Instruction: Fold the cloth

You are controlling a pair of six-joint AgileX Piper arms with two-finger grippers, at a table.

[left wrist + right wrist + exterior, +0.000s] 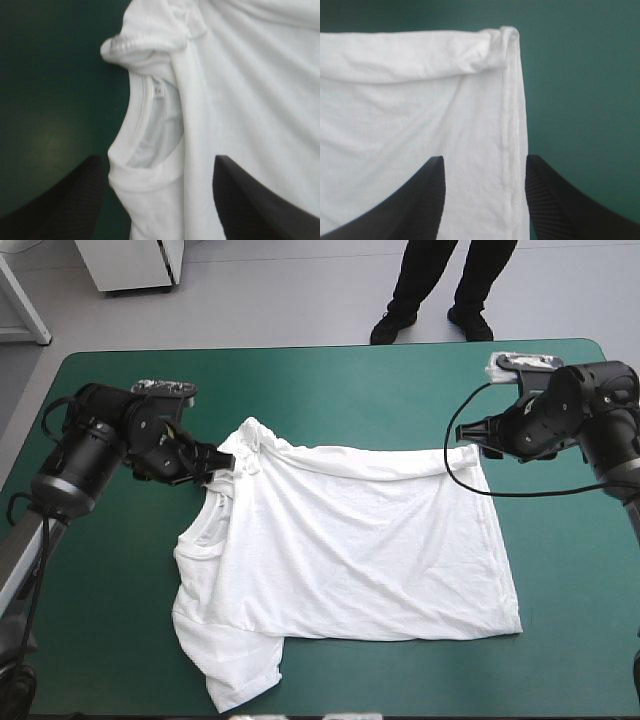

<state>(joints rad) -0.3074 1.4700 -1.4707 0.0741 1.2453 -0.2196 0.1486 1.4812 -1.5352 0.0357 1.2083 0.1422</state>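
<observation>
Two pincers hung above the far corners of the T-shirt (pixel 350 540), which lay spread across the middle of the teal-green surface (pixel 100 640). Its far edge was rolled over in a soft ridge, and one sleeve (pixel 240 670) trailed toward the near edge. At the left we saw the left pincer (pixel 218 462) high above the bunched shoulder, spread wide, with the collar (pixel 142 135) and its small label (pixel 158 91) lying beneath the black fingers (pixel 70 200). Its wrist view showed that gap, and from above the tips could be seen over the folds. At the right, the right pincer (pixel 478 448) sat over the hem corner, likewise wide apart, with the stitched hem (pixel 512 130) running beneath its fingers (pixel 415 200). We judged both were still too high to take matching corners, so the far edge could not yet be carried evenly toward the near one. Neither had cloth gripped yet.
</observation>
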